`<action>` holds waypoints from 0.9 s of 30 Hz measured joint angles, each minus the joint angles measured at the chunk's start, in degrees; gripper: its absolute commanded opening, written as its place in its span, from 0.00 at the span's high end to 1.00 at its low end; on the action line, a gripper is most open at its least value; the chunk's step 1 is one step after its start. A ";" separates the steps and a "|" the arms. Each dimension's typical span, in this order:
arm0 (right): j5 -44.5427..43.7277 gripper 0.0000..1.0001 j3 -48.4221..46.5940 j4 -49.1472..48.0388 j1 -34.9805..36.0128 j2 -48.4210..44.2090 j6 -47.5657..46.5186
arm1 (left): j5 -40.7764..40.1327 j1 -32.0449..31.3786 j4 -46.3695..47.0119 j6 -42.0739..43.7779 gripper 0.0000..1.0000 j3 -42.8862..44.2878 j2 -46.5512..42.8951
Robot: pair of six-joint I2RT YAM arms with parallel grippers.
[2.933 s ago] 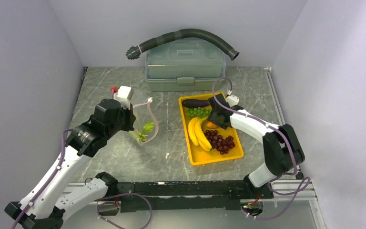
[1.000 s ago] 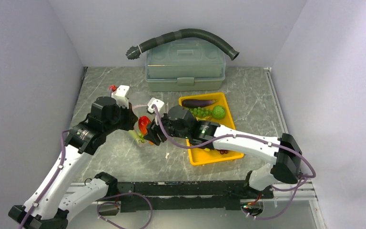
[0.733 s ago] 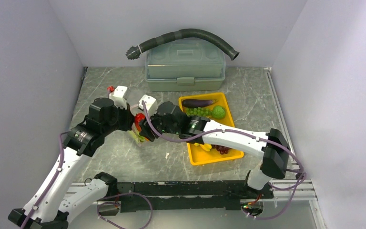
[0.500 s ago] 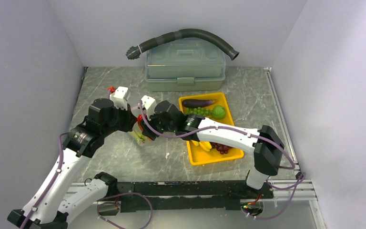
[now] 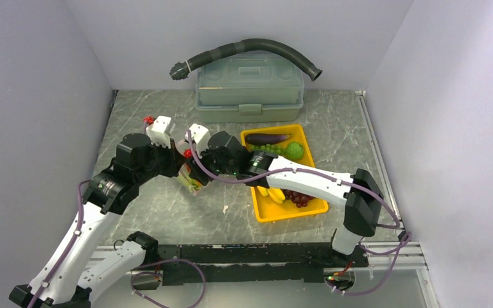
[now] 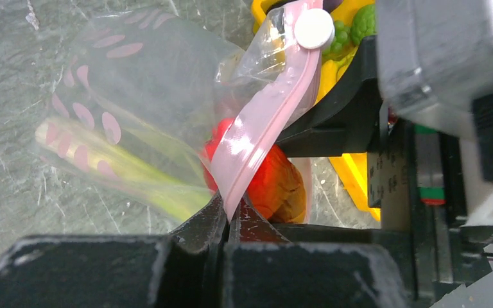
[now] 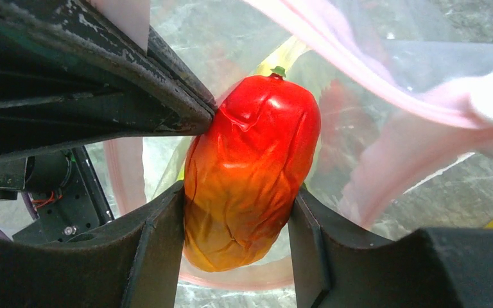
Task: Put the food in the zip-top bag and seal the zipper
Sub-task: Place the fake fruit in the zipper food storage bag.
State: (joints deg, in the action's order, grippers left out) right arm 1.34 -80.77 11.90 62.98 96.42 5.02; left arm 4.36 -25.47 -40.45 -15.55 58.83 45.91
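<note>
My left gripper (image 6: 231,215) is shut on the zipper (image 6: 263,128), the pink strip of the zip-top bag (image 6: 147,77), and holds the mouth up. A white-green leek (image 6: 122,170) lies inside the bag. My right gripper (image 7: 239,192) is shut on a red-orange toy piece (image 7: 250,167) at the bag's mouth, beside the left gripper's fingers (image 7: 135,83). In the top view both grippers meet over the bag (image 5: 189,183). The yellow tray (image 5: 292,212) holds the eggplant (image 5: 266,138), green grapes (image 5: 266,149), a green piece (image 5: 294,151), bananas (image 5: 271,194) and dark grapes (image 5: 300,200).
A grey-green lidded box (image 5: 250,90) with a black hose (image 5: 250,46) on it stands at the back. A small white scrap (image 5: 225,209) lies on the marble table in front of the bag. Walls close in left and right.
My right arm has left the tray with the red-orange piece and swung left to the bag's mouth. My left gripper keeps its hold on the bag's strip.
</note>
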 measured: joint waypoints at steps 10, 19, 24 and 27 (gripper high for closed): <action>-1.09 0.96 0.17 2.03 -0.39 -3.98 -0.13 | 0.39 0.00 0.59 -0.09 1.00 0.00 -0.09; -0.98 0.01 -0.04 1.86 -0.37 -4.17 -0.07 | 0.37 0.00 0.37 -0.13 1.00 0.00 0.00; -5.99 0.00 -2.36 2.29 -0.07 -1.29 0.22 | 0.39 0.00 0.44 -0.13 1.00 0.00 0.00; -7.56 0.00 -2.73 3.08 -0.04 -0.50 3.26 | 0.39 0.00 0.44 -0.13 1.00 0.00 0.04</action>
State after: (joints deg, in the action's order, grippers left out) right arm -6.22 -83.50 14.98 62.94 95.92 8.27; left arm 4.75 -25.47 -40.01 -15.68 58.83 45.95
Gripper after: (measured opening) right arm 0.994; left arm 0.012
